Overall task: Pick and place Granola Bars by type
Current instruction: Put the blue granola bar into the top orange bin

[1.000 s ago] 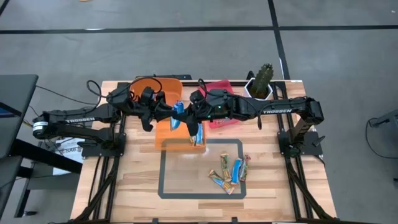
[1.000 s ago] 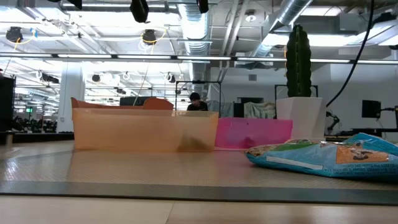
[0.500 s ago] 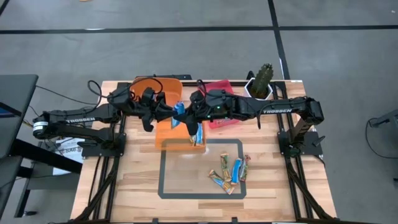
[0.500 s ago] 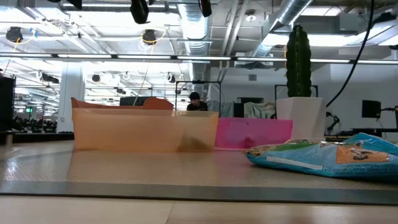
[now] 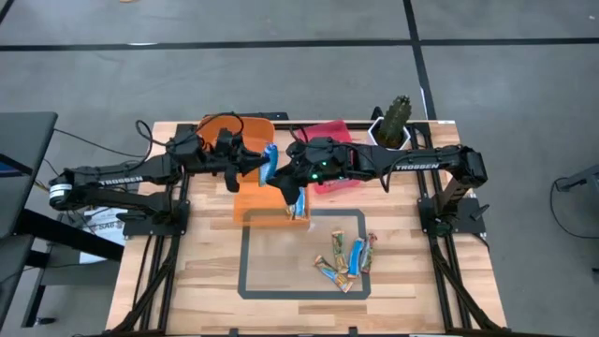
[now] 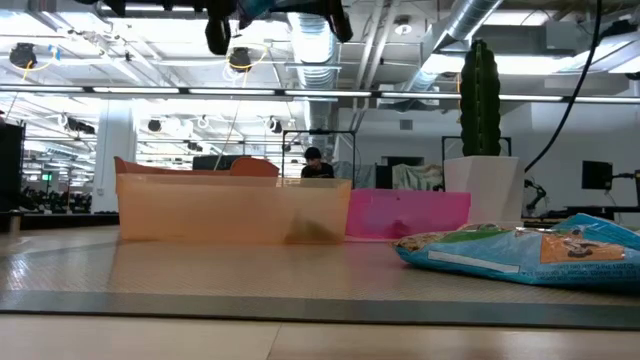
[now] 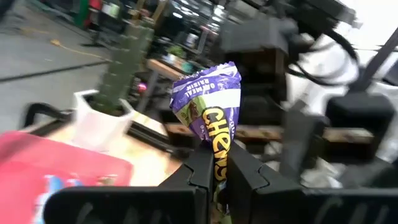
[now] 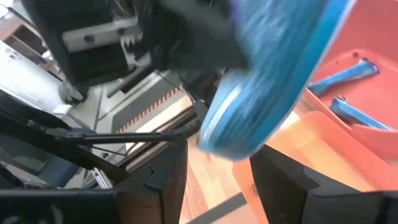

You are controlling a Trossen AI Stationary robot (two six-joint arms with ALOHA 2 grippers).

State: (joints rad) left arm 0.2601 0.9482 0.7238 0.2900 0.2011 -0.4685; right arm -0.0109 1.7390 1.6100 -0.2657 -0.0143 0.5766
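My left gripper [image 5: 257, 163] is shut on a blue-purple granola bar [image 5: 270, 161], high above the orange bin [image 5: 245, 198]. In the left wrist view the bar [image 7: 209, 99] stands up past the fingertips. My right gripper [image 5: 284, 183] hangs close beside it, open, and in its wrist view the blurred blue bar [image 8: 267, 81] lies beyond the spread fingers. Several more bars [image 5: 346, 257] lie flat on the table inside the taped square. One of them [image 6: 520, 250] fills the low view's near right. My left gripper pinches the bar's middle between its two fingers, flat faces against the pads. The fingers come level from the table's left and lie across the bar. The rest of the wrapper sticks out on both sides of the fingers, lifted clear above the orange bin.
The pink bin [image 5: 333, 161] stands right of the orange one and holds blue bars [image 8: 348, 71]. A bar [image 5: 298, 208] lies in the orange bin's near right corner. A cactus in a white pot [image 5: 393, 124] stands at the far right. Both arms meet over the bins.
My right gripper has opened and let go of the blue bar, drawing back a little toward the near edge. My left gripper has shut on the bar, turned and carried it slightly toward the far edge.
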